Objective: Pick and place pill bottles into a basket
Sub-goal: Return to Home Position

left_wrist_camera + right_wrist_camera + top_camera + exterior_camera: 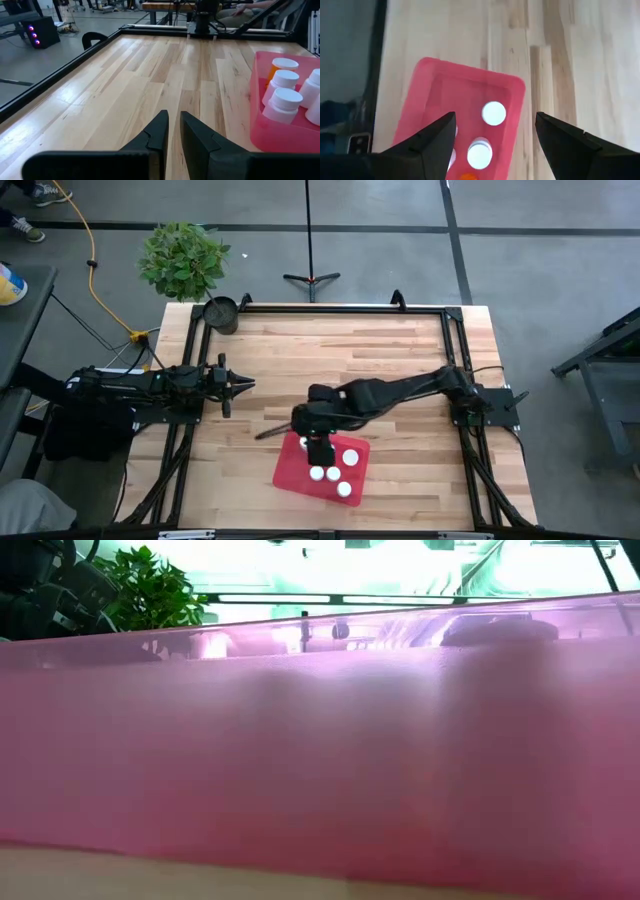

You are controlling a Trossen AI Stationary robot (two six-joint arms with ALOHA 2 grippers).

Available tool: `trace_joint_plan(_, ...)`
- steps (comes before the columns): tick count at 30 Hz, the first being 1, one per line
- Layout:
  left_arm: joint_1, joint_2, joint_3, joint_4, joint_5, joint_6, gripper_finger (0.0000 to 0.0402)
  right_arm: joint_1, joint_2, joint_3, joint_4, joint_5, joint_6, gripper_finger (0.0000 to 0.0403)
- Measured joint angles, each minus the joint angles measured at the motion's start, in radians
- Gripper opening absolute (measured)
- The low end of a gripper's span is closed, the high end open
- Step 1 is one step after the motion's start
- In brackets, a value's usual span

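The red tray (300, 475) lies on the wooden table near its front edge, and its wall (320, 760) fills the low view. Several white-capped pill bottles stand in it (333, 473), one of them with an orange body (276, 70). My right gripper (318, 448) hangs open above the tray's far-left part and holds nothing. In the right wrist view (495, 137) white caps (493, 113) show between and below its fingers. My left gripper (238, 385) waits slightly open and empty over the table's left side, and it also shows in the left wrist view (174, 131).
A small dark round pot (221, 313) stands at the table's far left corner, with a green plant (183, 258) growing in it. A black frame (330, 308) runs round the table. Bare wood (330, 350) lies between the tray and the far edge.
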Motion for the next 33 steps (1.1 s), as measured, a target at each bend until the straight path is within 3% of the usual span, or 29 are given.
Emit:
trace_joint_plan(7, 0.0, 0.0, 0.0, 0.0, 0.0, 0.0, 0.0083, 0.065, -0.084, 0.0, 0.004, 0.034, -0.074, 0.0264)
trace_joint_plan(14, 0.0, 0.0, 0.0, 0.0, 0.0, 0.0, 0.0083, 0.045, -0.222, 0.0, -0.051, 0.117, -0.105, 0.0264)
trace_joint_plan(22, 0.0, 0.0, 0.0, 0.0, 0.0, 0.0, 0.0083, -0.06, -0.412, -0.042, 0.013, 0.035, -0.178, 0.0264)
trace_joint_plan(26, 0.0, 0.0, 0.0, 0.0, 0.0, 0.0, 0.0083, -0.128, -0.563, -0.256, 0.146, -0.026, -0.191, 0.0264)
trace_joint_plan(33, 0.0, 0.0, 0.0, 0.0, 0.0, 0.0, 0.0083, -0.247, -0.915, -0.89, 0.646, -0.258, -0.148, 0.0264)
